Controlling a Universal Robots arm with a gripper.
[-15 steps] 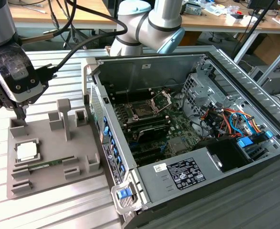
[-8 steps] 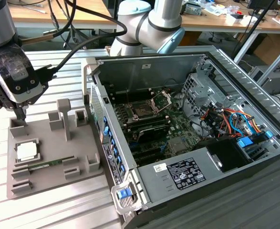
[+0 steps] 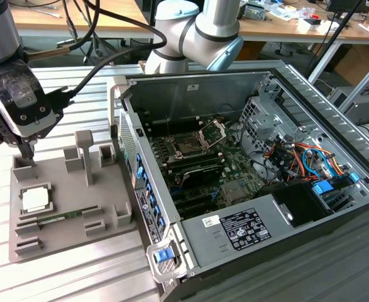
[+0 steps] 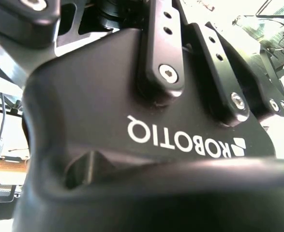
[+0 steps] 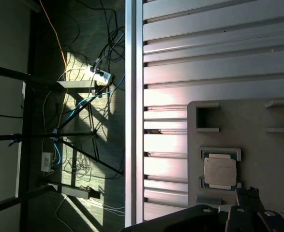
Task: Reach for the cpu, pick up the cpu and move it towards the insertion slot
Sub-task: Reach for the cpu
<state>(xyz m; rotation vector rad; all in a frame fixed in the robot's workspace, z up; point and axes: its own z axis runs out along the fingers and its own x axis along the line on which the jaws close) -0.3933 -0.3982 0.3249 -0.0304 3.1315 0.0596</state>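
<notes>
The cpu (image 3: 34,199) is a small pale square chip lying flat in a raised holder on the grey fixture plate (image 3: 71,242), at the exterior view's left. My gripper (image 3: 27,156) hangs just above the plate's far left corner, a short way beyond the cpu and apart from it, with nothing in it. The first wrist view looks down on the cpu (image 5: 220,171) in its holder, with dark parts of my gripper (image 5: 248,203) close beside it. The insertion slot (image 3: 187,146) is a dark square socket on the green board inside the open computer case, its silver frame (image 3: 212,133) hinged up.
A green memory stick (image 3: 61,217) lies on the fixture plate near the cpu, among grey upright posts (image 3: 83,154). The computer case's side wall (image 3: 143,189) stands between the plate and the board. Cables and a drive cage (image 3: 297,157) crowd the case's right.
</notes>
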